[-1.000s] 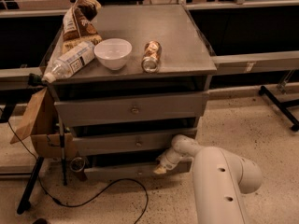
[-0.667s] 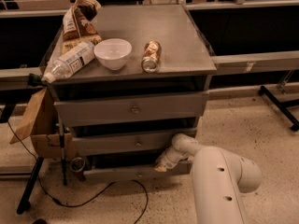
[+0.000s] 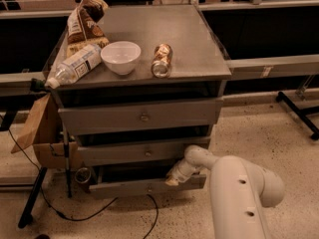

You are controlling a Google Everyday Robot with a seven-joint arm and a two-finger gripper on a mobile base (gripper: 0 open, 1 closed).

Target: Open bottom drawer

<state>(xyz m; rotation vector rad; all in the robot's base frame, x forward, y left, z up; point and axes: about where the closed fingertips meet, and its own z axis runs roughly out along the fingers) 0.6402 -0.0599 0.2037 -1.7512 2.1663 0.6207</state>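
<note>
The bottom drawer [image 3: 129,187] is the slimmest grey front panel at the foot of the grey metal cabinet, with a small knob [image 3: 149,187] at its centre. It stands pulled out a little, with a dark gap above its front. My gripper [image 3: 173,179] reaches in from the right on the white arm [image 3: 239,193] and sits at the top edge of the drawer front, right of the knob. The mid-sized drawer [image 3: 144,152] and the tallest drawer [image 3: 142,117] are above it.
On the cabinet top [image 3: 189,39] lie a white bowl [image 3: 120,57], a tipped can [image 3: 161,60], a plastic bottle [image 3: 75,66] and a snack bag [image 3: 82,26]. A cardboard box [image 3: 42,133] and a black stand with a cable [image 3: 65,213] are at the left. Speckled floor lies in front.
The bottom drawer front has come out slightly toward me, and the gripper has moved with it. The things on top have not moved.
</note>
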